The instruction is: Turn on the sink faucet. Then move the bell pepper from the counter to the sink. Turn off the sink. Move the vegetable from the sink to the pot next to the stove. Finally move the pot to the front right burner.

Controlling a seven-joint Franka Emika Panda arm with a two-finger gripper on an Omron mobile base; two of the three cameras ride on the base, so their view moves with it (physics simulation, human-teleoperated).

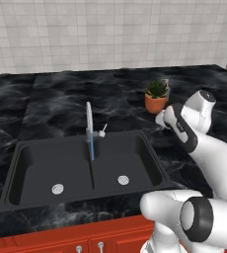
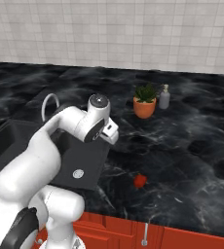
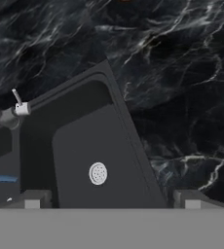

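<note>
Black, grey-veined marble forms the tabletop, and set into it is the matte black double-basin sink, each basin with a small round silver drain. The slim silver gooseneck faucet stands at the far rim over the divider, its small side lever angled outward. A thin blue stream falls from the spout in the left base view, so the water appears to be running; I judge the first step done.

The small glossy red bell pepper lies on the tabletop right of the sink, near the front edge and well apart from the basin. It has not been picked up.

The white arm is folded over the sink's right side. Its end effector points down over the right basin's right edge, the two dark fingertips standing wide apart with nothing between them. That open, empty posture suits an approach to the pepper, which I take to be the step in hand.

An orange plant pot with green leaves and a small grey soap dispenser stand at the far right, clear of the likely path. The pepper's round, glossy skin may let it roll if nudged off-centre.
</note>
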